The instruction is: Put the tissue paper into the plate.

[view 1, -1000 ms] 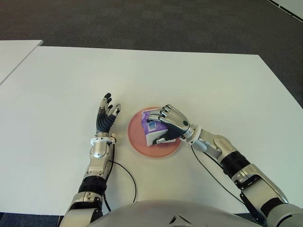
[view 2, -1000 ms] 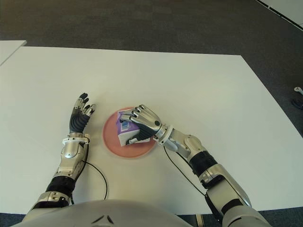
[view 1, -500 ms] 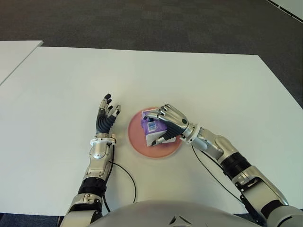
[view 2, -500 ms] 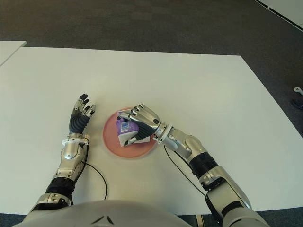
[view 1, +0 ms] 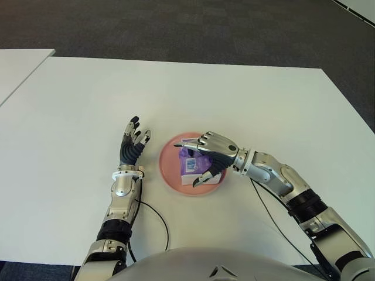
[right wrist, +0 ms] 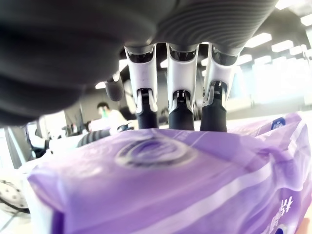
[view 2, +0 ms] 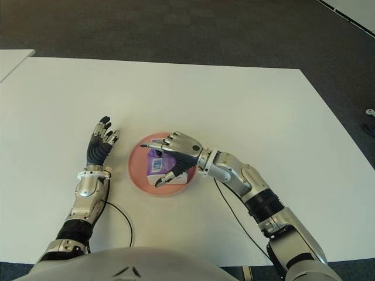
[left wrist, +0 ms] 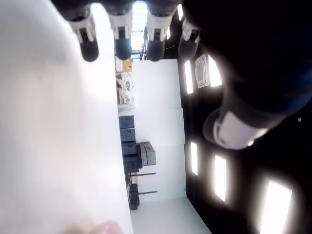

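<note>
The tissue pack (view 1: 188, 168), purple and white with a barcode label, lies inside the pink plate (view 1: 167, 171) near the middle of the white table (view 1: 246, 99). My right hand (view 1: 196, 159) arches over the pack from the right, open, with only its index finger stretched out above it, the other three bent down at its far side and the thumb off the pack's near side. In the right wrist view three fingers (right wrist: 181, 97) bend down behind the purple wrapper (right wrist: 185, 195). My left hand (view 1: 132, 146) shows just left of the plate, open, fingers spread and pointing away from me.
Thin black cables (view 1: 157, 219) trail from both wrists toward the table's near edge. A second white table (view 1: 17, 64) stands at the far left across a narrow gap. Dark carpet (view 1: 176, 29) lies beyond the far edge.
My right hand has uncurled from the tissue pack and let it go; the pack has settled flatter in the plate. The right wrist has drawn slightly to the right. The left hand has not moved.
</note>
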Available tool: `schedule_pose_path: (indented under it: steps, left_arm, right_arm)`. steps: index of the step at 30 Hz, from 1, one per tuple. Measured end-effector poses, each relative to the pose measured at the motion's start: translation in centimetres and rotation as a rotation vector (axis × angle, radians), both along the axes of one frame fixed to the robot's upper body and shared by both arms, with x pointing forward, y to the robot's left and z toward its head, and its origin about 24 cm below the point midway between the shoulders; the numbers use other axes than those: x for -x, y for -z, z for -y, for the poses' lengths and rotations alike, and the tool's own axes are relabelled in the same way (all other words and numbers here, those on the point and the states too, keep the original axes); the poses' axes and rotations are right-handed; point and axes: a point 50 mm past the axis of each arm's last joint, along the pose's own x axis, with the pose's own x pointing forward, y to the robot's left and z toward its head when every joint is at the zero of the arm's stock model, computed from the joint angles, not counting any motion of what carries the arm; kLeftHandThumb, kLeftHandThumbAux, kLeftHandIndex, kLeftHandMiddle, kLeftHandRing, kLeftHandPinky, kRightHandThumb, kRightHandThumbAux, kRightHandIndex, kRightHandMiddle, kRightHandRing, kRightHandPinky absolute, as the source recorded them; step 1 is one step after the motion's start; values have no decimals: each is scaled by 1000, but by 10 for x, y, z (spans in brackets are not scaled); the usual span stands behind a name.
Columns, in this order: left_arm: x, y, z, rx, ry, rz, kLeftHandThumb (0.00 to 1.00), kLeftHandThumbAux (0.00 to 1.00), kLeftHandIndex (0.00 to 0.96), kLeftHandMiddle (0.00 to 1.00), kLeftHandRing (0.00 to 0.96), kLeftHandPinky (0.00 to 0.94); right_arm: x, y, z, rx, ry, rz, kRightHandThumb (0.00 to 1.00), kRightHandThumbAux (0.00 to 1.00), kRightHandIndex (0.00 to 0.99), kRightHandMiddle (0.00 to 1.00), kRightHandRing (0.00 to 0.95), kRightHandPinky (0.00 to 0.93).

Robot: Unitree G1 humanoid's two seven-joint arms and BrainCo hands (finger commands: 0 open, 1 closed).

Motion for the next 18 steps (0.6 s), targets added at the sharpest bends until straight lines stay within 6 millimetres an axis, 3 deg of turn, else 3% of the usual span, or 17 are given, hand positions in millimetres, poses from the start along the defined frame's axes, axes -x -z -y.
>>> schedule_pose_path:
  steps: [18]
  left_arm:
    - [-1,0,0,-4,7,-12,1,625,0,0,0,0]
  right_arm:
    - [0,-11,4,-46,7,-23,86,247,0,0,0,0]
